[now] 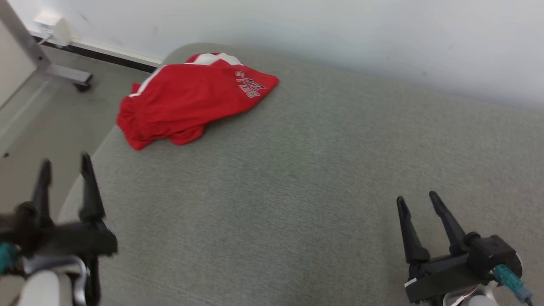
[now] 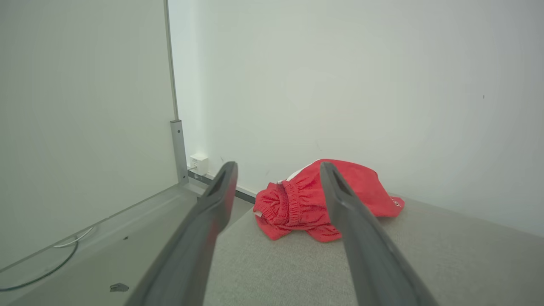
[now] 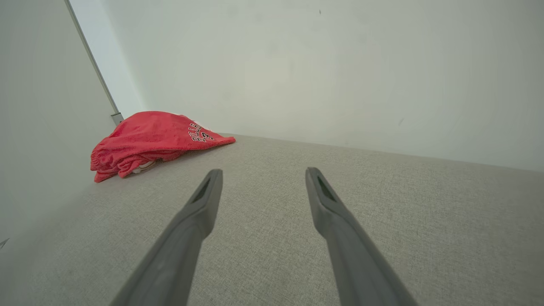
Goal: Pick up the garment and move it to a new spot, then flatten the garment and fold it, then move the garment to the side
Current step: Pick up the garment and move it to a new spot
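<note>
Both grippers sit closest to the head camera. The left gripper is at 7 o'clock and the right gripper at 5 o'clock. Each has its two dark fingers spread wide with nothing between them.

The garment is a pair of red shorts with white trim and lettering. It lies bunched at 11 o'clock on the grey cushion, in the far left corner close to the wall, with its near end by the edge above the floor. Its long axis runs from about 8 o'clock to 2 o'clock, and the gathered waistband is at the 8 o'clock end.

From the left gripper the shorts lie at about 2 o'clock, well apart. From the right gripper they lie at about 10 o'clock and much farther off, so the left arm looks better placed to reach first.

The left gripper hovers at the cushion's left edge, partly over the floor, with its fingers pointing at 12 o'clock. The right gripper hovers low over the near cushion, its fingers leaning towards 11 o'clock. Neither touches the cloth.
</note>
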### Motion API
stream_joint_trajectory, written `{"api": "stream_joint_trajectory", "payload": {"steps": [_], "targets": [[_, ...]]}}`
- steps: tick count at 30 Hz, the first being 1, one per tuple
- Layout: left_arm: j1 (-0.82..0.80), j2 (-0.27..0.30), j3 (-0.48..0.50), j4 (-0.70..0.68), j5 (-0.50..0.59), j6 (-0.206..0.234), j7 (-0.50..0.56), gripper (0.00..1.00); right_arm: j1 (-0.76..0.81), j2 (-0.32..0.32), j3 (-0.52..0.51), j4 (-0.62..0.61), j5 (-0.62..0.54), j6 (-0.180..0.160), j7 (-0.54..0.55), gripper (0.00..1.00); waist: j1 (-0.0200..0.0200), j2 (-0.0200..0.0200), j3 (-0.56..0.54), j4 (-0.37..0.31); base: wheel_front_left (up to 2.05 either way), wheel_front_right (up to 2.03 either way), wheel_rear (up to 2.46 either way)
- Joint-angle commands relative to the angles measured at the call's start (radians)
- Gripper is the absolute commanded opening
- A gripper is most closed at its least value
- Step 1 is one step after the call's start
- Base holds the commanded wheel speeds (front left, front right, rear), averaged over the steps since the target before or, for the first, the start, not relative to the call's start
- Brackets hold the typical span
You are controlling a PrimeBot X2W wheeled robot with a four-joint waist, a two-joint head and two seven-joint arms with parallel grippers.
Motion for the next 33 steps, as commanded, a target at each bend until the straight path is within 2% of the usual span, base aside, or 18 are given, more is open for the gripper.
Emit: {"api": "stream_joint_trajectory", "payload": {"steps": [1,10,16,19,26,33], "targets": [[-0.077,0.024,0.01,0.016,-0.015,-0.01,-0.001,1.0,-0.02,-0.013,-0.011,-0.009,-0.007,-0.002,0.001,1.0,-0.0001,0.0,0.084,-0.093,0.0,0.0,0.0],[-0.38,0.185,0.042,0.137,-0.048,-0.038,0.031,1.0,-0.08,-0.037,-0.094,-0.057,-0.022,-0.002,-0.002,1.0,-0.0001,0.0,0.251,-0.304,0.0,0.0,0.0],[-0.552,0.297,0.066,0.211,-0.075,-0.042,0.103,1.0,-0.093,-0.03,-0.161,-0.094,-0.031,-0.002,-0.004,1.0,-0.0001,0.0,0.346,-0.402,0.0,0.0,0.0],[-0.62,0.347,0.061,0.277,-0.089,-0.047,0.15,1.0,-0.101,-0.022,-0.183,-0.109,-0.031,-0.002,-0.004,1.0,-0.0001,0.0,0.378,-0.429,0.0,0.0,0.0],[-0.719,0.42,0.016,0.425,-0.08,-0.054,0.243,1.0,-0.112,-0.027,-0.195,-0.134,-0.036,-0.002,-0.004,1.0,-0.0001,0.0,0.409,-0.454,0.0,0.0,0.0],[-0.774,0.466,-0.051,0.588,-0.081,-0.06,0.337,1.0,-0.111,-0.036,-0.203,-0.149,-0.039,-0.002,-0.004,1.0,-0.0001,0.0,0.412,-0.461,0.0,0.0,0.0]]}}
